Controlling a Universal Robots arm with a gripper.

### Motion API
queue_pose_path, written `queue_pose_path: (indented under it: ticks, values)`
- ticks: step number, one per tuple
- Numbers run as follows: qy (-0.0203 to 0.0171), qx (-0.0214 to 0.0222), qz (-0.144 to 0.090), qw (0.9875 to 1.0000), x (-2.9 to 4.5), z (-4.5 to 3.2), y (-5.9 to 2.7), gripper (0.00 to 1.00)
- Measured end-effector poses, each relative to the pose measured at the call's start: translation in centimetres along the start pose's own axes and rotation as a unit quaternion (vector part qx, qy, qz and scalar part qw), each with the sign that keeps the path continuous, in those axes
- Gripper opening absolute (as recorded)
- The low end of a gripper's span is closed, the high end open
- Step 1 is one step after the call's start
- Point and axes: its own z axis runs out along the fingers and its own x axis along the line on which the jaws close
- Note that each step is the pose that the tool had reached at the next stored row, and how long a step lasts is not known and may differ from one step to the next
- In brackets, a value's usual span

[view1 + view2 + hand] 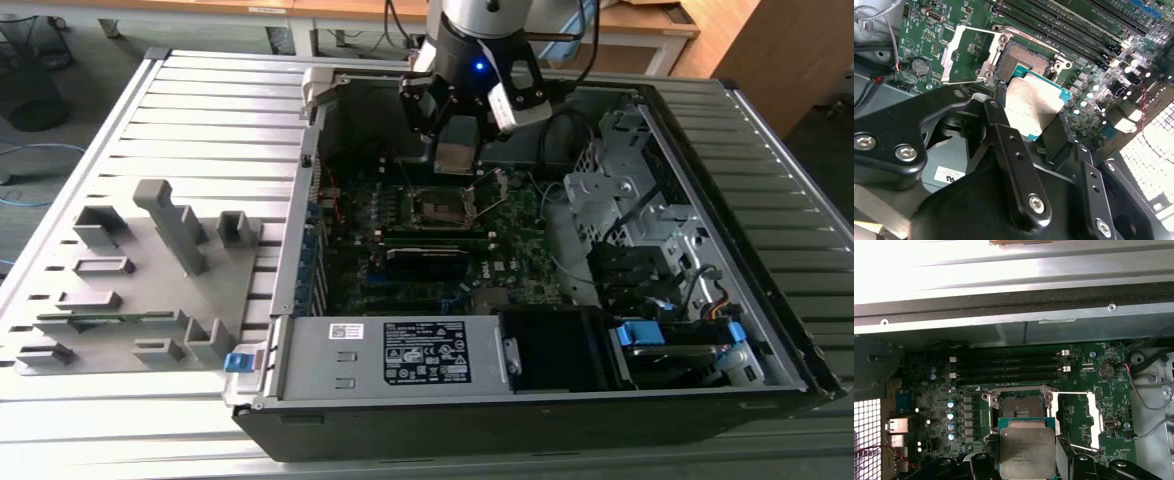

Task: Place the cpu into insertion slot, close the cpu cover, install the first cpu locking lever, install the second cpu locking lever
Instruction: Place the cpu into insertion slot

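Observation:
The cpu [1035, 106] [1026, 450], a flat square chip with a dull silver top, is held by two opposite edges in my gripper [1029, 119] [1026, 461], which is shut on it. The chip hangs a little above the board, just beside the bare insertion slot [1027, 61] [1019, 407], tilted and not touching it. Next to the slot, the cpu cover [965, 52] [1093, 416], a silvery frame plate, stands swung open. In the exterior view my gripper [454, 158] hovers inside the open computer case over the slot [441, 205].
The black computer case [787, 340] lies open on a slatted metal table. Memory slots [1009, 367] run beside the socket. A power supply [387, 355] and drive bays [627, 220] flank the board. A grey fixture tray [134, 280] sits at the exterior view's left. Loose cables [1149, 395] lie near the cover.

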Motion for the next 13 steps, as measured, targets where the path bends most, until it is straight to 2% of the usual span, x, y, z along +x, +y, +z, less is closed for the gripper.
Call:
queue_pose_path:
  ticks: [6, 13]
  values:
    - [-0.0005, 0.0000, 0.005, 1.0000, 0.00, 0.00, 0.00, 0.54]
    - [-0.0042, -0.0005, 0.044, 0.9990, 0.00, 0.02, 0.00, 0.54]
